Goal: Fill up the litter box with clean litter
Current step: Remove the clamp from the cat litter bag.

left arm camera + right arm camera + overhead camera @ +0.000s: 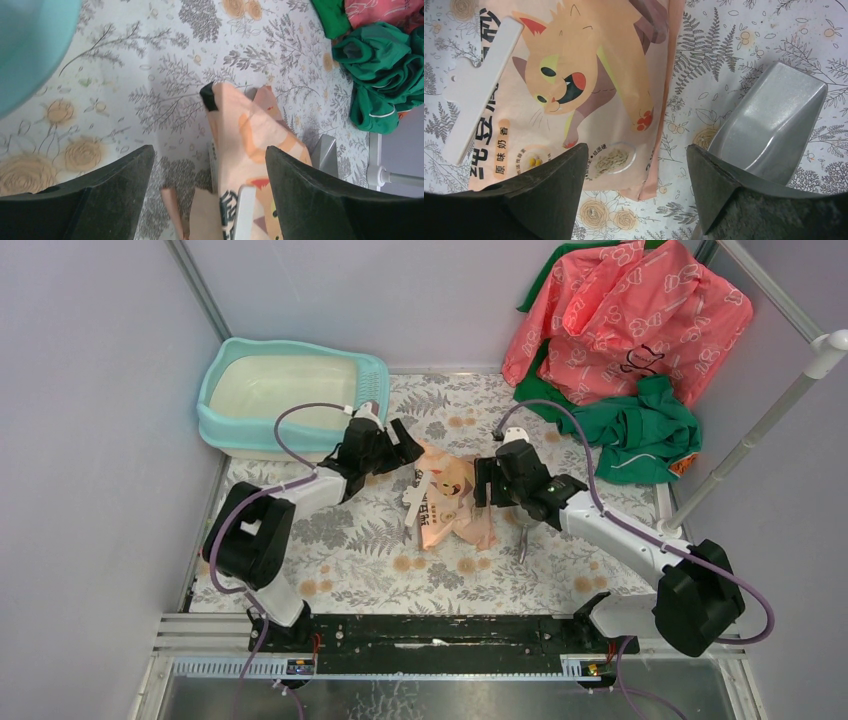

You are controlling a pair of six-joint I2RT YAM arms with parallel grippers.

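The desk point(340, 560), with its grey leaf-and-flower pattern, carries the litter box point(225, 430) at the far left corner, a pink-orange bag point(450, 495) lying flat in the middle, a grey scoop point(769, 125) just beside it, and crumpled pink and green clothes point(640, 435) at the far right.

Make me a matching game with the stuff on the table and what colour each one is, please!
Things:
1. litter box
2. bag
3. scoop
4. clip on the bag

Colours:
A. shiny grey
B. white
C. turquoise with a cream inside
D. peachy orange with a cartoon cat

Pairs: 1-C, 2-D, 3-A, 4-B
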